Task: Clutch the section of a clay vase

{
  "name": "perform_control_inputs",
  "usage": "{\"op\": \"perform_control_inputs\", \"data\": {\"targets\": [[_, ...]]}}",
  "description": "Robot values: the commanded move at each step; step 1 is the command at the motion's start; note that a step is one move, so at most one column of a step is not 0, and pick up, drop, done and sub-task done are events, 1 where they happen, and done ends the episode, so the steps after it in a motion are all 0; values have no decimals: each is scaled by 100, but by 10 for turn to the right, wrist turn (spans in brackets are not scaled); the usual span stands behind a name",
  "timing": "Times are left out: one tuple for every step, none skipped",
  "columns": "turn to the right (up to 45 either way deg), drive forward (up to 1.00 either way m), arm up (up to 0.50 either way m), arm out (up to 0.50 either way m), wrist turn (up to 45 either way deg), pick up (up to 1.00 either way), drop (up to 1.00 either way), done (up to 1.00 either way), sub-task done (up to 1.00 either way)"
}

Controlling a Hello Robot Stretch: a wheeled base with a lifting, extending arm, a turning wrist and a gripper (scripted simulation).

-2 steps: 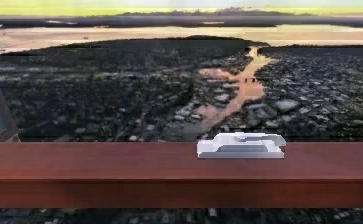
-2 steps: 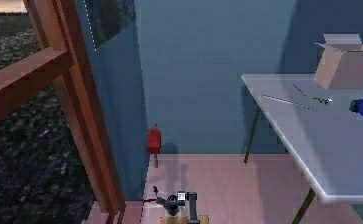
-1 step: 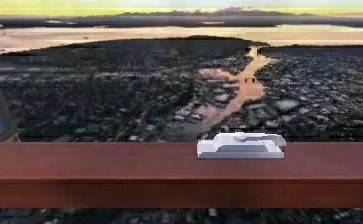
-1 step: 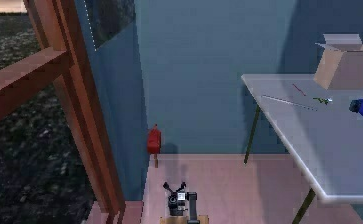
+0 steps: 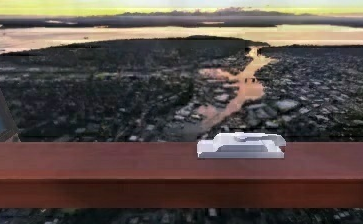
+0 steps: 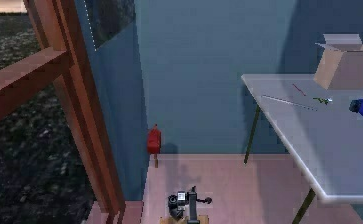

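Observation:
A small red object (image 6: 155, 140) stands on the pink floor against the blue wall (image 6: 199, 70) in the arm side view; its shape is too small to name. Near that view's bottom edge is my gripper (image 6: 188, 204), a dark body with small white marked squares, above the pink floor. It lies well short of the red object. Its far end is too small to make out, so I cannot tell whether it holds anything.
A grey table (image 6: 319, 130) at the arm side view's right carries a cardboard box (image 6: 344, 62), thin sticks (image 6: 299, 97) and a blue thing (image 6: 362, 104). A wooden frame (image 6: 74, 100) rises at the left. In the forward view a white-grey object (image 5: 241, 146) lies on a red-brown rail (image 5: 109, 170).

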Motion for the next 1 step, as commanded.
{"op": "perform_control_inputs", "data": {"targets": [[0,0,0,0,30,0,0,0,0]]}}
